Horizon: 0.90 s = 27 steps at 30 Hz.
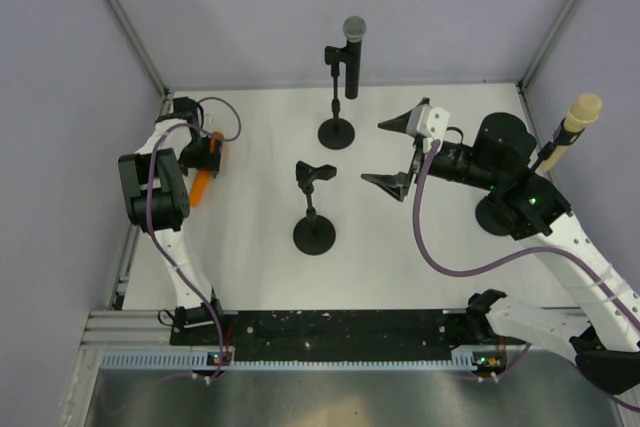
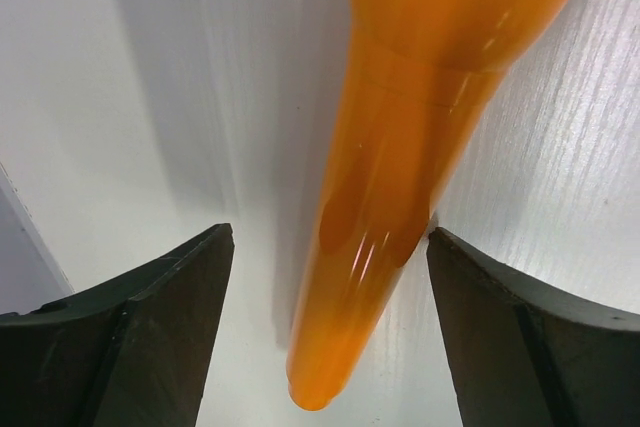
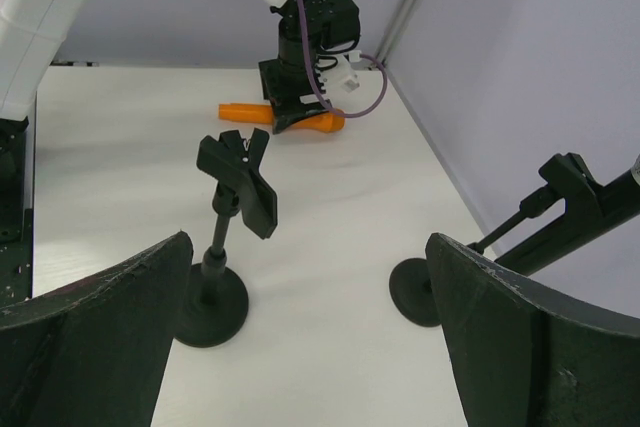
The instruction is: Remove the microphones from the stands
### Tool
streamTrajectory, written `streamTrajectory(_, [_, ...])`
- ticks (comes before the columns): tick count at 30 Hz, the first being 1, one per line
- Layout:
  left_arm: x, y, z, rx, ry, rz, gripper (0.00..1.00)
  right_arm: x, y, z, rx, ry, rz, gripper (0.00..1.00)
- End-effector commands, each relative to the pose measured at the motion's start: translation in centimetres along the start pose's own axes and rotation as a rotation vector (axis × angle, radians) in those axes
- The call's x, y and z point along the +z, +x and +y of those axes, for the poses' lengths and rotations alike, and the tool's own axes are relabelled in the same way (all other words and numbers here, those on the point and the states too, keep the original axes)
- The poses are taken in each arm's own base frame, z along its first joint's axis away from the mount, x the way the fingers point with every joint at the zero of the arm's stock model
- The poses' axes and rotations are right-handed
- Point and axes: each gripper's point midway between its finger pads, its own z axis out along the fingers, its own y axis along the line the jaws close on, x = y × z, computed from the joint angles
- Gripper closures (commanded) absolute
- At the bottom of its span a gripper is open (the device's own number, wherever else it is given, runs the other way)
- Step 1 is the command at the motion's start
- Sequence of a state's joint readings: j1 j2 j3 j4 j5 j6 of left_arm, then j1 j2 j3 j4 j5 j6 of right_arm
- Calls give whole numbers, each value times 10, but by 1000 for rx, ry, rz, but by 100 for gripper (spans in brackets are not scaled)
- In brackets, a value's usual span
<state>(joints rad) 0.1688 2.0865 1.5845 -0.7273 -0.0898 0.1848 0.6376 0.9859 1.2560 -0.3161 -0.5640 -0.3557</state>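
Orange microphone (image 2: pixel 400 147): lies flat on the white table (image 1: pixel 260 277), directly under the left gripper (image 2: pixel 328 247), between its two fingers, thin end toward the palm.
Left gripper: released; the jaws stand apart on both sides of the orange body. On one side bare table shows in the gap; on the other side I cannot tell if the finger touches.
Right gripper (image 3: pixel 310 327): spread wide, holds nothing, faces the empty stand (image 3: pixel 235 207).
Empty stand: clip is bare, well apart from the left gripper.
Step in hand: I judge it is the letting go, because the microphone is off the stand and set down.
Next move: lift the left gripper straight up, without dragging the round body, which may roll.
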Motion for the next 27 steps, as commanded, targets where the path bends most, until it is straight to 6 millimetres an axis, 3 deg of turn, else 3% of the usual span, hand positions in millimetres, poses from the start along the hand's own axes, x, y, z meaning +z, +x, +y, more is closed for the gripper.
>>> streamTrajectory(1, [-26,-19,1,-31,18,-81,10,-3,-13,1,-25,0,-44,1])
streamTrajectory(3, [-39,-25,3,-40,9,-120,1,-2,-12,0,-22,0,-41,1])
streamTrajectory(11, [-100,-38,1,-39,40,-255,1,3,-2,0,-22,-6,-20,1])
streamTrajectory(16, [-148,-41,-16,-9,141,-385,1,7,15,4,-43,-27,7,1])
streamTrajectory(20, [-193,-37,-54,112,340,-571,1,12,36,15,-65,-90,31,1])
streamTrajectory(24, [-249,-27,-95,299,517,-897,1,18,58,32,-60,-171,35,1])
streamTrajectory(27, [-266,-4,-124,405,646,-1064,1,28,76,45,-12,-217,-2,1])
